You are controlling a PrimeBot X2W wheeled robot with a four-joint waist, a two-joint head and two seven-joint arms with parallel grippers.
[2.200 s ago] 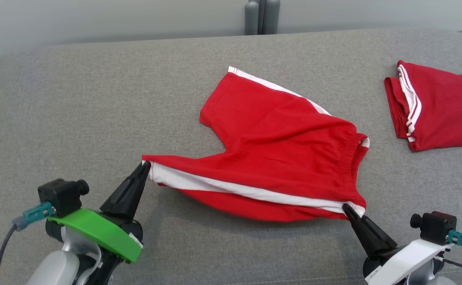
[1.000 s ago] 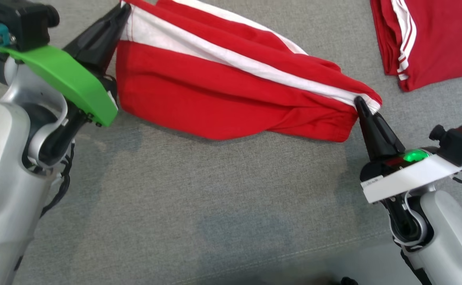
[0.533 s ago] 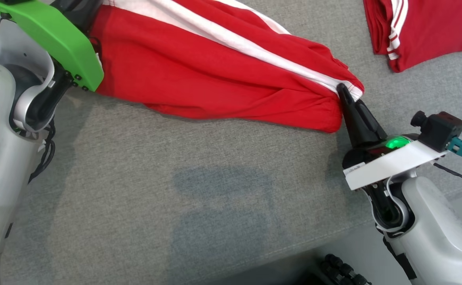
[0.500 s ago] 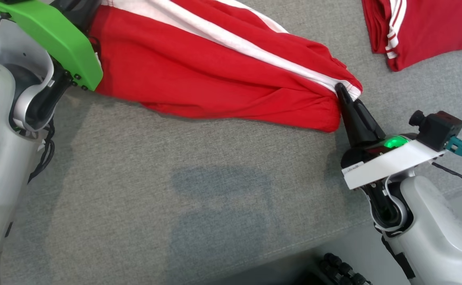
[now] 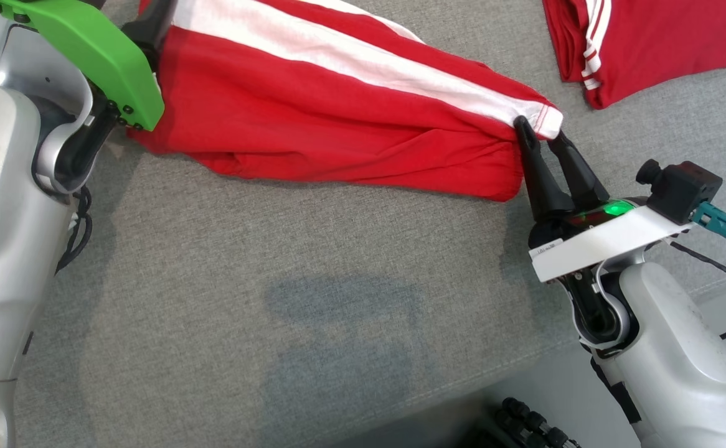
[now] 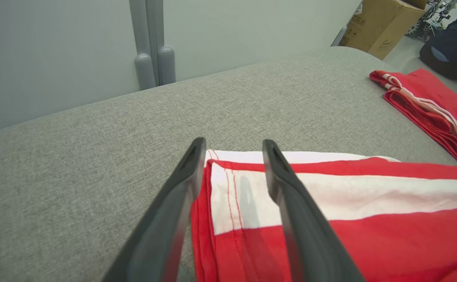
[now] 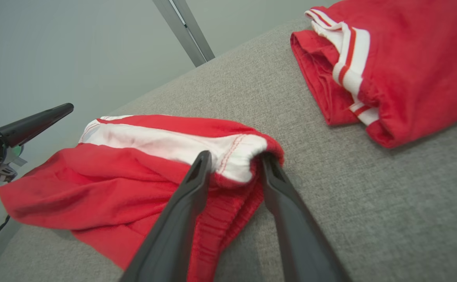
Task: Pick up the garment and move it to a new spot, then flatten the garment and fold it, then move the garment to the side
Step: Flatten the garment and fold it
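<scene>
Silver-grey arms (image 5: 2, 205), green cover (image 5: 89, 56) at left pincer (image 6: 233, 145), white plate (image 5: 606, 244) at right pincer (image 5: 536, 129) (green lamp (image 5: 615, 207)), black cables (image 5: 80, 230).

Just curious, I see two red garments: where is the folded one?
In the head view the folded garment lies at the upper right of the grey surface, beyond the right gripper.

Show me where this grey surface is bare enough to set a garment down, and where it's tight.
Biggest free patch: the grey surface in front of the red shorts, out to its near edge. It is also bare beyond the shorts, toward the wall. Tight: the strip between the shorts and the folded red garment, where the right gripper sits.
</scene>
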